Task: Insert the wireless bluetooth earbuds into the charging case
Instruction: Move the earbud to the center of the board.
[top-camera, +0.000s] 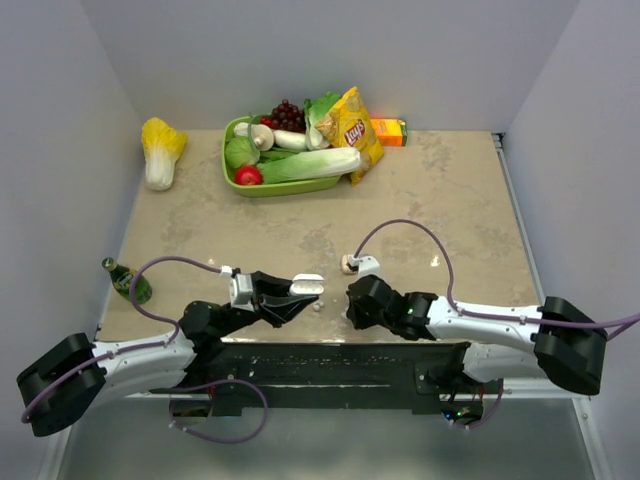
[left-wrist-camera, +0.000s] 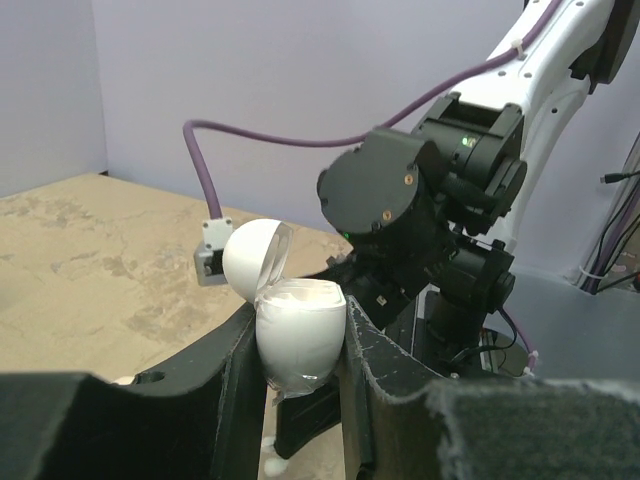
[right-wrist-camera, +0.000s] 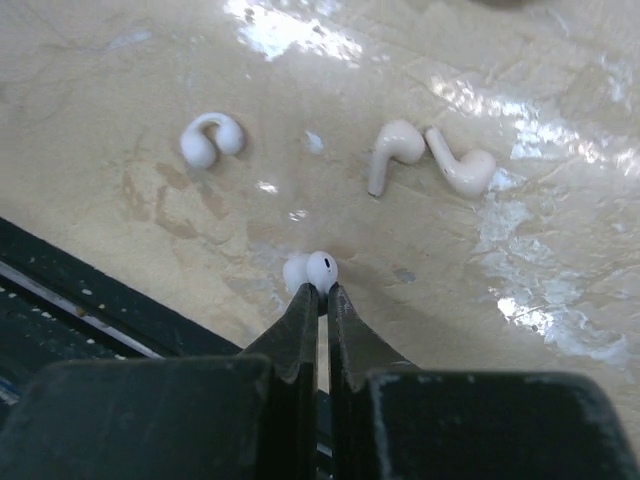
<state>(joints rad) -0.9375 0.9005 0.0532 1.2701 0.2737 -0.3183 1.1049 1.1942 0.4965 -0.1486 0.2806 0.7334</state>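
Item: case (left-wrist-camera: 298, 325), small white rounded shell, lid (left-wrist-camera: 250, 258) hinged up and back, tan inside showing. Smooth, hard, light and likely slippery. Best taken across the lower body, clear of the hinge and of the open mouth

Holder: left gripper (left-wrist-camera: 300, 385), fingers pressed against both flanks of the case and pinching it upright, mouth upward, above the table (right-wrist-camera: 120, 230). The left arm reaches low and forward from its base, wrist about level

Item: earbud (right-wrist-camera: 318, 270), tiny white bulb, hard, glossy, near weightless and apt to squirt out of a tight pinch. Located to the right of the case and lower, at the table surface; whether it touches the table cannot be told

Holder: right gripper (right-wrist-camera: 318, 295), fingers closed almost together with the earbud nipped at their very tips. The right arm lies stretched toward the case, wrist tipped downward

Item: loose earbuds, three seen, one hooked (right-wrist-camera: 210, 138) and two stemmed (right-wrist-camera: 392, 150) side by side. They lie on the table below the case, toward its right side, untouched

Handling judgement: seat gently into the case and release without a push
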